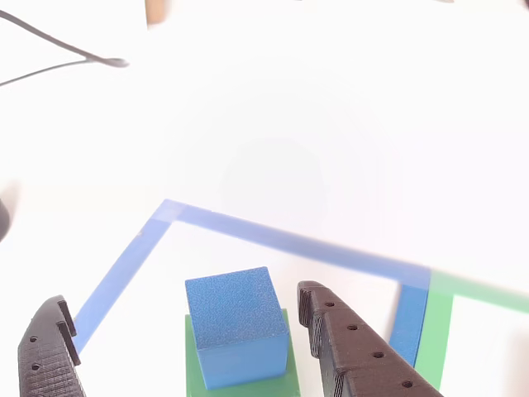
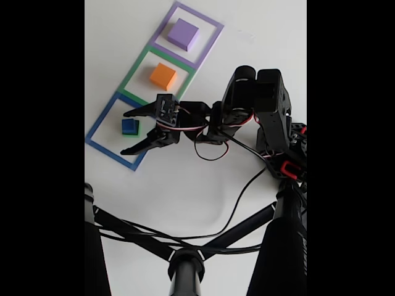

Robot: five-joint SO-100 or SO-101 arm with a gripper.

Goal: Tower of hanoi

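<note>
A small blue cube point(image 1: 235, 322) sits on top of a green cube point(image 1: 240, 385) inside the blue square outline point(image 1: 124, 269). In the other view my gripper point(image 1: 182, 299) is open, with one black finger on each side of the blue cube and neither touching it. In the fixed view the gripper point(image 2: 125, 133) straddles the blue cube point(image 2: 129, 126) from the right, jaws spread wide. An orange cube point(image 2: 163, 76) rests in the green outline point(image 2: 137, 66). A pale-purple block point(image 2: 183, 34) lies in the purple outline point(image 2: 213, 28).
The white table point(image 2: 185, 179) extends below the arm point(image 2: 256, 102). Black cables point(image 2: 216, 222) and a dark stand point(image 2: 185, 268) cross the bottom of the fixed view. A thin black cable point(image 1: 74, 54) lies at the top left of the other view.
</note>
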